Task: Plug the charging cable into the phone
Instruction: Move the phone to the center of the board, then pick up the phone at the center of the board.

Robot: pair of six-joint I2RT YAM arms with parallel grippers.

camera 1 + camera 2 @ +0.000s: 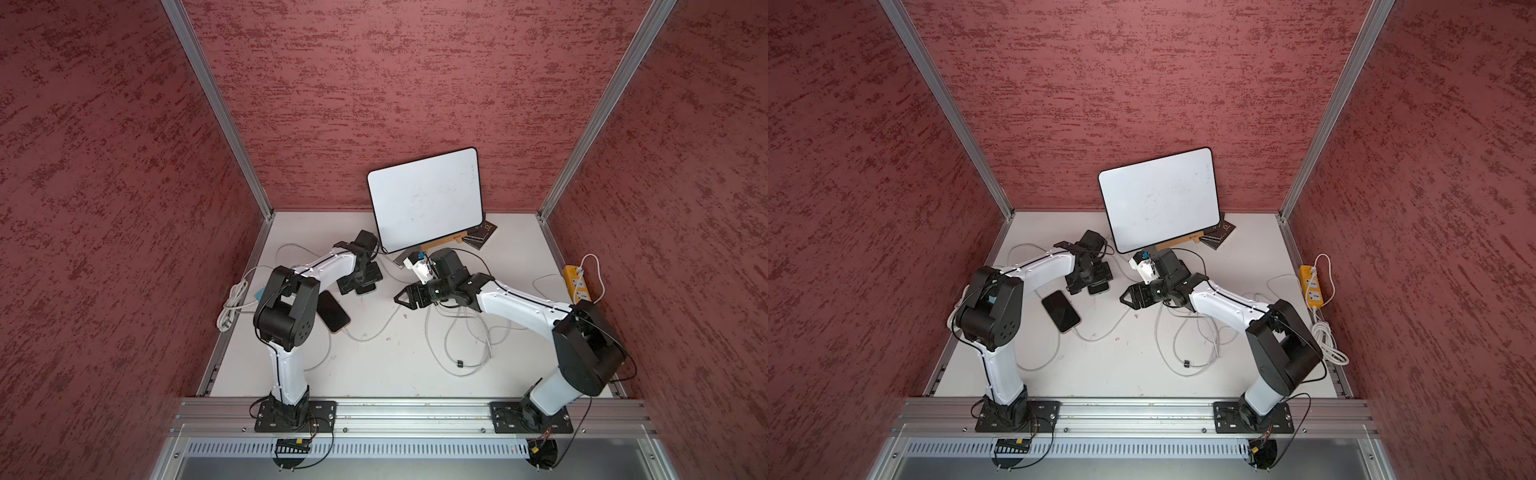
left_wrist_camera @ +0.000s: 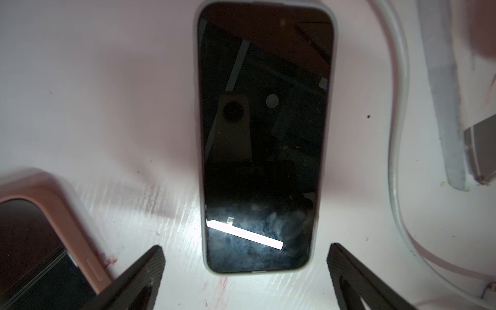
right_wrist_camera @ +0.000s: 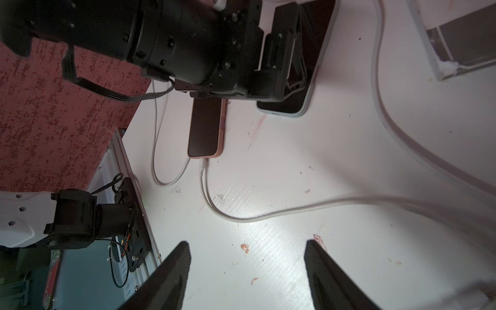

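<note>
A: What are we worrying about most here?

B: We are watching the charging cable (image 3: 268,212). Its plug (image 3: 203,167) is meeting the bottom edge of the pink-cased phone (image 3: 205,128), which is lying flat on the bench (image 1: 374,374) beside the left arm's elbow. We are not managing to tell whether the plug is fully seated. The slack is looping across the bench just ahead of the right gripper (image 3: 247,243). We are judging that a low sweep there risks snagging the loop and dragging the plug out, or sliding the phone.

A: And that gripper itself?

B: We are seeing its jaws standing well apart with nothing between them. It is hovering over bare bench and touching nothing.

A: What are we making of the left gripper (image 2: 245,248)?

B: We are seeing it spread wide, one finger on each side of the grey-cased phone (image 2: 263,134) and seemingly clear of its edges. It is holding nothing. That phone is showing no cable at the end we are able to see. We are fearing that a careless closing or drop would shove it into the pink-cased phone just beside it, straining the plug.
</note>
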